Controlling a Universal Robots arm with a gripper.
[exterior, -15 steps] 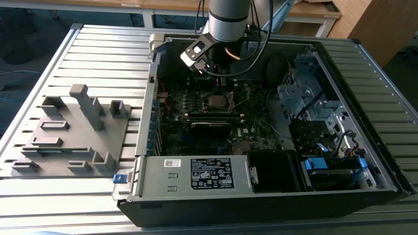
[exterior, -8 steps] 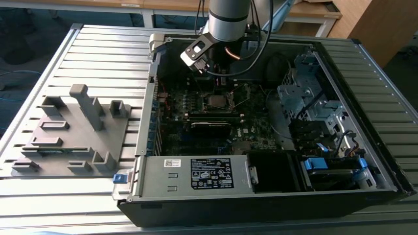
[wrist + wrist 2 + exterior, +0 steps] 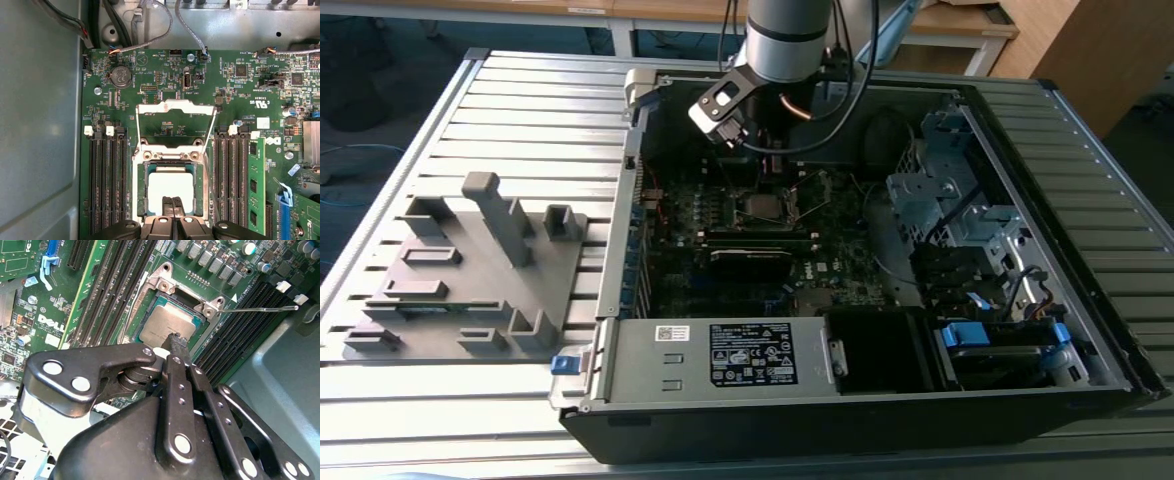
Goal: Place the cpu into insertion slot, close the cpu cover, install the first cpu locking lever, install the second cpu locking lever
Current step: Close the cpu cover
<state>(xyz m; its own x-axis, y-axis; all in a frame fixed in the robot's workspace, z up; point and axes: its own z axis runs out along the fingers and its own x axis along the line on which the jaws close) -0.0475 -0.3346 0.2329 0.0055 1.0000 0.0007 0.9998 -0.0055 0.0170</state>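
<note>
The cpu (image 3: 170, 186), a square silver chip, lies flat in the insertion slot (image 3: 140, 192) on the green board, also seen in the second wrist view as cpu (image 3: 165, 326). The cpu cover (image 3: 175, 106) is swung open, away from the socket, with board showing through its window. A thin locking lever (image 3: 260, 309) sticks out sideways, unlatched. My gripper (image 3: 173, 202) hangs just over the chip's near edge with its two black fingertips pressed together and nothing between them; whether they touch the chip I cannot tell. In the exterior view, the gripper (image 3: 770, 160) is inside the case above the socket (image 3: 765, 207).
Black memory slots (image 3: 107, 185) flank the socket, with a green memory module (image 3: 256, 185) beside them. The case wall (image 3: 40, 125) and cables (image 3: 150, 27) stand close. A grey part holder (image 3: 467, 270) sits on the table at the exterior view's left; a power supply (image 3: 720, 355) fills the case front.
</note>
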